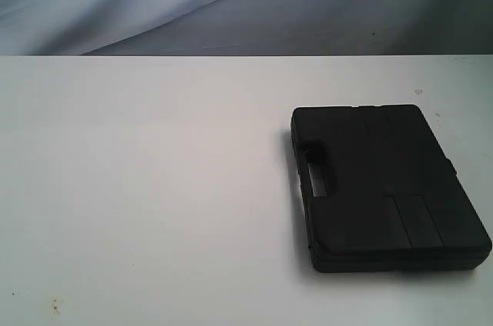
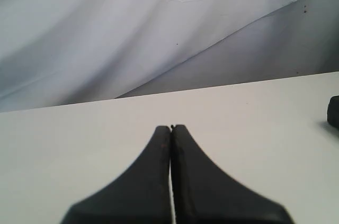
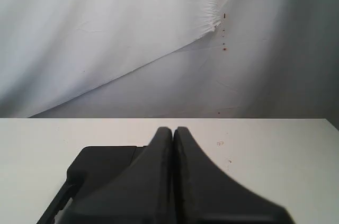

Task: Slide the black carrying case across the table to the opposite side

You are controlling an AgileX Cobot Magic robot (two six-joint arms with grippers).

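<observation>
black case (image 1: 389,187) lies at four o'clock on the worktop (image 1: 154,203), near the closed right fingers (image 3: 166,135); closed left fingers (image 2: 164,135) well apart.

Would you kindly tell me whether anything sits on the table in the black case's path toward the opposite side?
Nothing visible does. In the exterior view the case lies on the right of the table, and the white surface stretching left of it shows only a few tiny specks.

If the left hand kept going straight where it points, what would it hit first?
Probably nothing on the table: the shut left hand points over bare white surface, the case off to one side. Beyond the edge hangs cloth.
</observation>
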